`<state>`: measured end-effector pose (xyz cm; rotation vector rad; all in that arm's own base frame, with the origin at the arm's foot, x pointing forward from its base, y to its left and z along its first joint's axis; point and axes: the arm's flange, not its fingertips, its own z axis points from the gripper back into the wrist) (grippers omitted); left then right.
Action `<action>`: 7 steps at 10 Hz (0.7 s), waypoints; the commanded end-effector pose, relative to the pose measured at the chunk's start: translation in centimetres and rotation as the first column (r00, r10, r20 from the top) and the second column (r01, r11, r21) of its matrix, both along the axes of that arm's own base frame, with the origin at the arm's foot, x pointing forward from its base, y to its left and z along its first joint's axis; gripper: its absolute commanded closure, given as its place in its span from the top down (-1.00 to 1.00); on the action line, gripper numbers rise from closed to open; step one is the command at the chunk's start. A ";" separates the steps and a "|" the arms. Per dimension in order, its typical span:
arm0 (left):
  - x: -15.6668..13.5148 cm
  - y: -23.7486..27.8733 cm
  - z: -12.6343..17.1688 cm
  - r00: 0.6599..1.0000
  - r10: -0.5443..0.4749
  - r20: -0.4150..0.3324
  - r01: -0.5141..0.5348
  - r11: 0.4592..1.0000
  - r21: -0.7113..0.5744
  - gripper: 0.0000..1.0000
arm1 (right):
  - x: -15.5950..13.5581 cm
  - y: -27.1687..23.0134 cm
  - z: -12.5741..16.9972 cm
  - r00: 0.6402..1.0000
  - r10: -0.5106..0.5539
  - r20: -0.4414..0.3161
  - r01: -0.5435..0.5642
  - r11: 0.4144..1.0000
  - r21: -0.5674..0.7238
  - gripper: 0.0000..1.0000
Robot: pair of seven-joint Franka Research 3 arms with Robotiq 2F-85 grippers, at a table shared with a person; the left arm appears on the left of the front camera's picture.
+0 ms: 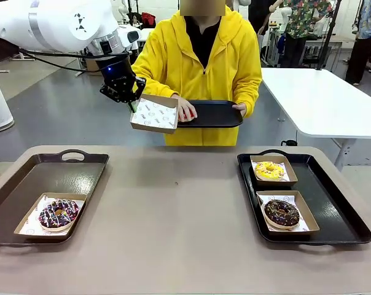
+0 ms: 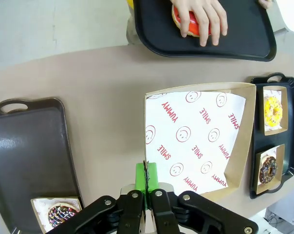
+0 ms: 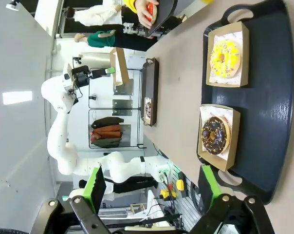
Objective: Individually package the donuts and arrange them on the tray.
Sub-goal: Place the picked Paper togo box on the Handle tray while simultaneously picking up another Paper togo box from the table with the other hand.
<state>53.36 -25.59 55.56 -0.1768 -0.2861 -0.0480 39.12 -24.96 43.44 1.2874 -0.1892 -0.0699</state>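
Nearest on the desk (image 1: 173, 209), three donuts sit boxed: a striped donut (image 1: 58, 213) on the left tray (image 1: 26, 184), a yellow donut (image 1: 269, 170) and chocolate donut (image 1: 281, 212) on the right tray (image 1: 339, 209). Above, the right gripper (image 3: 149, 192) hangs spread and empty. Farther off, the left gripper (image 2: 147, 183) pinches an empty box (image 1: 154, 114) by one edge; that thin hold could slip or tilt as the person's hand (image 2: 205, 17) loads the red donut (image 2: 183, 22).

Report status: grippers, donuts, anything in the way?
Left gripper shut on empty box, held aloft. Right gripper open. Red donut under person's hand. Nothing blocking.
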 end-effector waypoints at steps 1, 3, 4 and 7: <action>-0.3 0.3 -0.1 1.000 0.000 0.002 0.000 1.000 0.003 -1.00 | 0.7 0.7 -1.0 1.000 0.015 -0.009 -0.015 1.000 -0.001 1.00; -0.3 0.3 -0.1 1.000 0.000 0.002 0.000 1.000 0.003 -1.00 | 0.0 0.0 0.0 1.000 0.000 0.000 0.000 1.000 0.000 1.00; -0.3 0.3 -0.1 1.000 0.000 0.002 0.000 1.000 0.003 -1.00 | 0.0 0.0 0.0 1.000 0.000 0.000 0.000 1.000 0.000 1.00; -0.3 0.3 -0.1 1.000 0.000 0.002 0.000 1.000 0.003 -1.00 | 0.0 0.0 0.0 1.000 0.000 0.000 0.000 1.000 0.000 1.00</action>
